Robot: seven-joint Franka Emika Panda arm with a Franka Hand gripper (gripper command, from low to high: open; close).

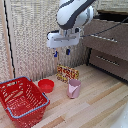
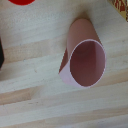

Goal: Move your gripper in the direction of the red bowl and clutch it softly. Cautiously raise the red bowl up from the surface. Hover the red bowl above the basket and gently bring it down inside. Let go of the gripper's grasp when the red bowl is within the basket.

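Observation:
The red bowl (image 1: 46,85) sits upright on the wooden floor between the basket and a pink cup. Only a sliver of it shows at the edge of the wrist view (image 2: 21,2). The basket (image 1: 22,100), red with a blue-grey rim, stands at the exterior view's left and looks empty. My gripper (image 1: 62,53) hangs high above the floor, up and toward the exterior view's right of the bowl. It is over the area near the cup. Its blue-tipped fingers (image 1: 68,51) are apart with nothing between them.
A pink cup (image 1: 74,88) stands just to the exterior view's right of the bowl and sits near the middle of the wrist view (image 2: 85,57). A colourful box (image 1: 66,73) stands behind it. A wooden drawer cabinet (image 1: 110,45) is at the right, and a curtain (image 1: 30,35) is behind.

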